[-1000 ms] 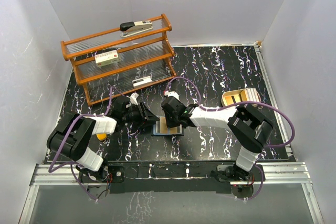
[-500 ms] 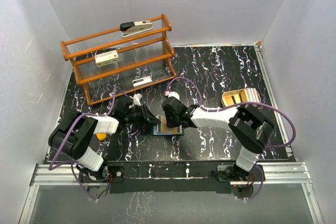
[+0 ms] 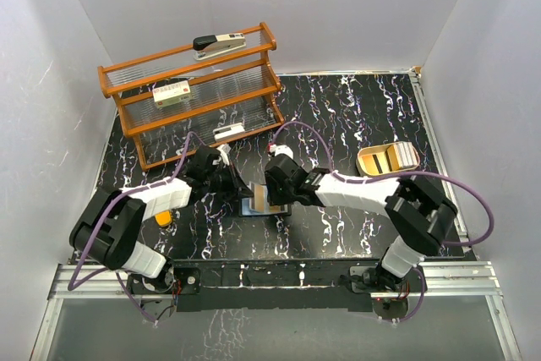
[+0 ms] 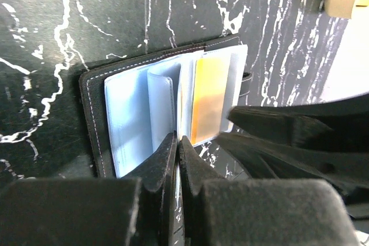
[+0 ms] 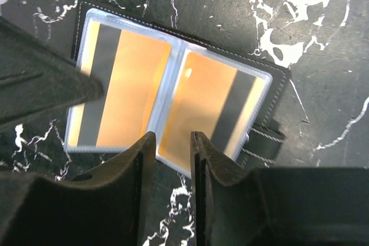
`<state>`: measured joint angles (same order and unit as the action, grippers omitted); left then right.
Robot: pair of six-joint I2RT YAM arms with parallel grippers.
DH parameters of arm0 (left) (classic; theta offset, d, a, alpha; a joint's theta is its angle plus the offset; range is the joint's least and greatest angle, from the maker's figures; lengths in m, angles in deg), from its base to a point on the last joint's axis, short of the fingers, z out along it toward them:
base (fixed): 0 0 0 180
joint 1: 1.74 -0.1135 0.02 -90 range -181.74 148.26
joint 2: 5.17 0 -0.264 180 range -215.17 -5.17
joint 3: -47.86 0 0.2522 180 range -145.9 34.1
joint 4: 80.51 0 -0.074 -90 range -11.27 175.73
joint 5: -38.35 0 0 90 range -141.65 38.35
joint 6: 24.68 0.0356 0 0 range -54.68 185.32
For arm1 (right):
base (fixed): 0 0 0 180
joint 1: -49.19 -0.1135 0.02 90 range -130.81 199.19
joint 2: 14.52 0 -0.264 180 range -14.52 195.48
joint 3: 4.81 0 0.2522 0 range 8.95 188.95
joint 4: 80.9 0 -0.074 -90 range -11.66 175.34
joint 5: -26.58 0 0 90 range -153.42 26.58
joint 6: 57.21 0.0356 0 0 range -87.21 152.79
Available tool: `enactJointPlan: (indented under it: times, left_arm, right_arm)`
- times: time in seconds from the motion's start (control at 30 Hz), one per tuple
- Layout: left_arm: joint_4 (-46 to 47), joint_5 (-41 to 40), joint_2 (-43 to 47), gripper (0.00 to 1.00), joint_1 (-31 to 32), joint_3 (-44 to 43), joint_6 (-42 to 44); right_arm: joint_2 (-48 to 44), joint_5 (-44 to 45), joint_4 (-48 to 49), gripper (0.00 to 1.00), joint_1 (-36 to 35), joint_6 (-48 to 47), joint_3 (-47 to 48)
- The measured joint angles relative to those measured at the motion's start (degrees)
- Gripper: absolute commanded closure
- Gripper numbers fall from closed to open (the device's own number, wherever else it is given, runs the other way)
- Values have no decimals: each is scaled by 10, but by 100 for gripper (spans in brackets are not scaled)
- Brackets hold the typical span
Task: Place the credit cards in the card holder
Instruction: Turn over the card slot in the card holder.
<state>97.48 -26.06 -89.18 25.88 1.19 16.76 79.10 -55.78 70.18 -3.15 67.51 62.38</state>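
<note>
Open on the table (image 3: 363, 116) between both arms, the card holder (image 3: 264, 203) shows two orange, dark-striped credit cards (image 5: 202, 105) under its clear sleeves (image 4: 130, 119). The left gripper (image 4: 176, 145) is clenched at the sleeves' edge, possibly pinching a leaf. The right gripper (image 5: 173, 137) — jaws slightly parted, empty — hovers at the holder's long side, centred on the fold.

Card holder (image 4: 92, 113): black leather-look cover, matt, fine grain, pale stitching along edge. Inner sleeves (image 4: 130, 122): clear bluish plastic, glossy, reflective. Credit cards (image 5: 135, 93): smooth orange plastic, dark stripe, shine dulled behind sleeves. Table (image 3: 363, 116): black marble-look top, white veins, smooth, low sheen. Left gripper (image 4: 176, 142), right gripper (image 5: 173, 137): matt black plastic. Rack (image 3: 194, 99), 10 o'clock: varnished orange wood, clear ribbed shelves. Rail (image 3: 279, 272), 6 o'clock: brushed metal.
</note>
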Motion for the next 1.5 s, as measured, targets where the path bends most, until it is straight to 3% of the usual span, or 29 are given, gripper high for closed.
enactJointPlan:
  times: [0.17,0.3,0.47,0.97,1.27,1.5]
  left_arm:
    - [-82,-34,9,100,0,-31,37]
    - [-141,-52,16,84,0,-57,66]
    - [-161,-49,17,74,0,-69,79]
    - [-57,51,12,65,7,-67,16]
    - [-2,71,-28,62,29,-61,-12]
    - [-7,63,-25,50,30,-60,-3]
  right_arm:
    - [-51,11,-15,57,4,-2,-3]
    - [-66,18,-16,52,14,-6,-13]
    - [-60,19,-26,51,27,-13,-19]
    - [-80,32,-42,48,47,-28,-20]
    - [-147,43,-58,45,118,-56,-20]
    - [-152,47,-92,43,195,-89,3]
